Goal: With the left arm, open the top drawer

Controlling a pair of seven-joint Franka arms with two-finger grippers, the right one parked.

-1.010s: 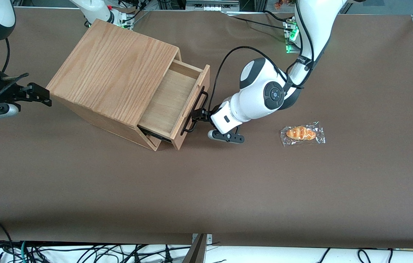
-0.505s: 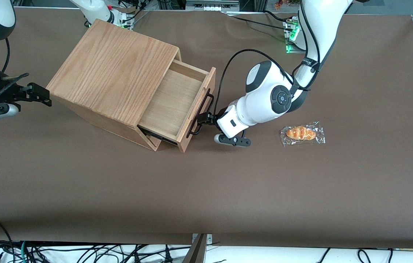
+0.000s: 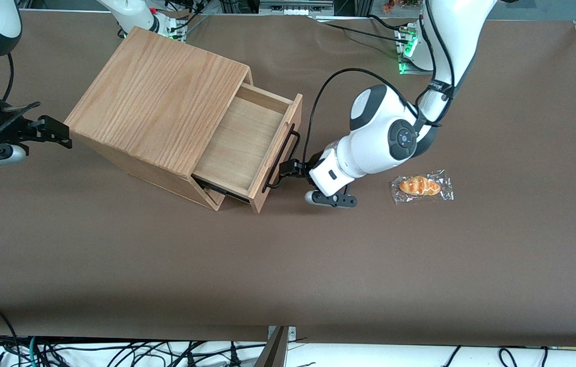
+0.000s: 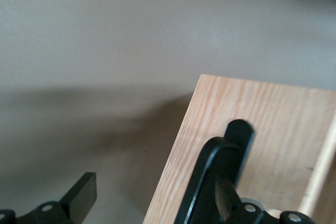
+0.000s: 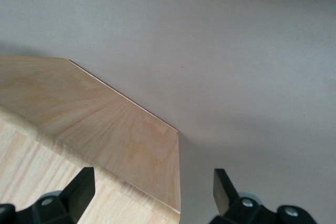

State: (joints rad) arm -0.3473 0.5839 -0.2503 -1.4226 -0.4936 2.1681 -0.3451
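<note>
Front view: top drawer (image 3: 241,145) pulled out, gripper (image 3: 283,171) at its black handle (image 3: 281,159).

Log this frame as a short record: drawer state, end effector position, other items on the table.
drawer: pulled well out of the cabinet, inside bare
handle: black bar on the drawer front
end effector: at the handle's nearer end, one finger out over the table, the other by the handle
left arm: well above the table, in front of the drawer
other items: wrapped bread toward the working arm's end, apart from the cabinet
</note>
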